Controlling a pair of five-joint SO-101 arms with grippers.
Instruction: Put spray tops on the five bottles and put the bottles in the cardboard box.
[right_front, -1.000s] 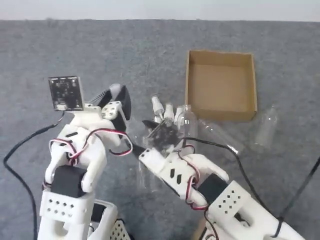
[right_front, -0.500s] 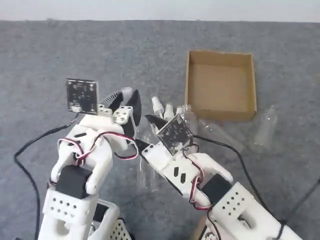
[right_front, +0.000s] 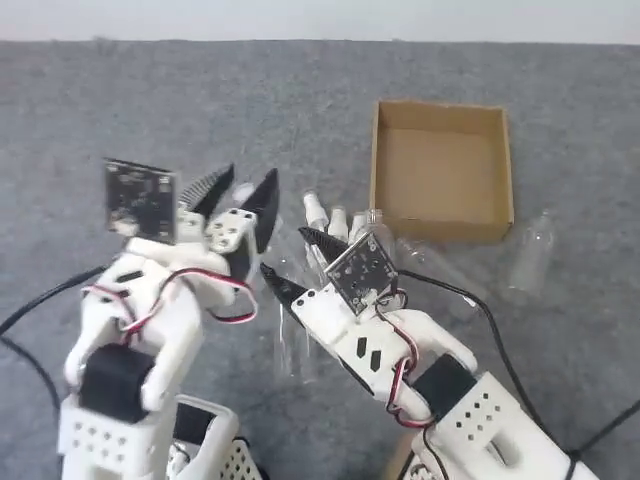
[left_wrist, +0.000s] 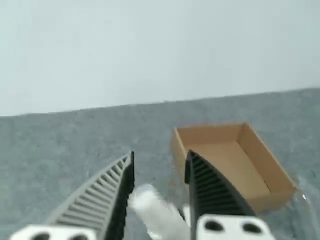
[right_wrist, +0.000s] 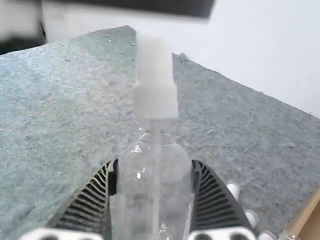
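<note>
- At the middle of the mat (right_front: 150, 100), left of the box (right_front: 445, 230) in the high view, I have both arms meeting over one bottle (right_wrist: 152, 192).
- The right gripper (right_front: 283, 250) is clamped on that bottle's body, neck pointing away toward the other arm.
- A white top (right_wrist: 156, 85) stands over the neck, its thin tube running down inside the clear body.
- The left gripper (right_front: 252, 172) now stands part open, the top between its jaws rather than pinched. Half a second ago those jaws were nearly together on it.
- In that same half second the left arm has drawn back a little to its own side, after swinging in toward the right gripper just before.
- My reading: the top has just been let go in the neck. Whether it is pressed fully home I cannot tell.
- If it is seated, this bottle is ready for the box, and the right arm already has hold of it for the carry.
- The box is empty, so none of the five is done.
- Spare tops (right_front: 338, 221) lie in a small cluster just left of the box's near corner.
- A bare bottle (right_front: 530, 252) lies on the mat at the box's right, and another (right_front: 432, 266) just in front of the box.
</note>
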